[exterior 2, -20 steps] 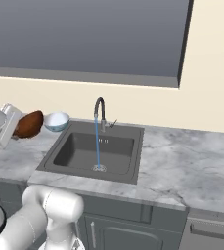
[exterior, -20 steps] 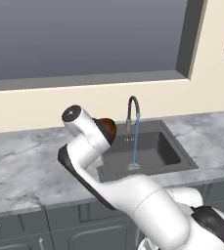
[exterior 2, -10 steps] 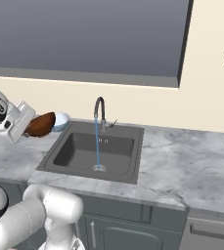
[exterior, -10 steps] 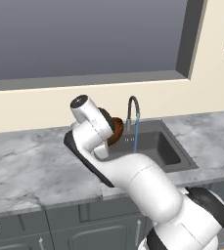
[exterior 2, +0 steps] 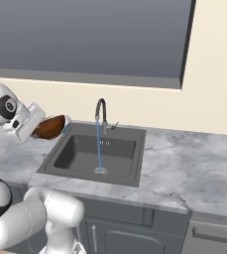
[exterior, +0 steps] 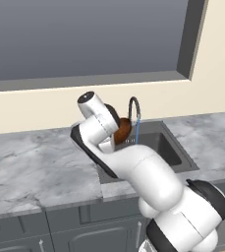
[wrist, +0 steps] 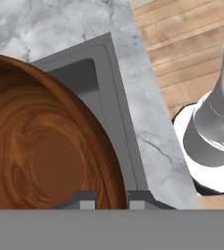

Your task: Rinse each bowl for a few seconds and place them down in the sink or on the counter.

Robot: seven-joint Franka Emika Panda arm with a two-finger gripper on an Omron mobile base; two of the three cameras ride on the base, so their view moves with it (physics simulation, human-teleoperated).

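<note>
My gripper (exterior 2: 37, 130) is shut on the rim of the dark reddish-brown wooden bowl (exterior 2: 50, 127). It holds the bowl tilted in the air over the left edge of the sink (exterior 2: 60, 158). In the left base view the bowl (exterior: 123, 129) hangs just left of the water stream (exterior: 137, 131) that runs from the faucet (exterior: 133, 104). The hand view looks into the bowl's hollow (wrist: 35, 146), with the fingertips (wrist: 86, 199) at its rim. A sliver of the pale blue-white bowl (exterior 2: 67, 119) peeks out behind the brown one on the counter (exterior 2: 184, 163).
The gooseneck faucet (exterior 2: 101, 110) stands at the sink's back rim, and its water falls onto the drain (exterior 2: 100, 170). Marbled counter (exterior: 30, 167) lies on both sides of the basin. A window sill runs along the wall behind it. Below the counter edge, wood floor (wrist: 191, 44) shows.
The arm has swung right with the brown bowl, from over the left counter to the sink's left edge near the stream. The grip on the bowl stays the same.
</note>
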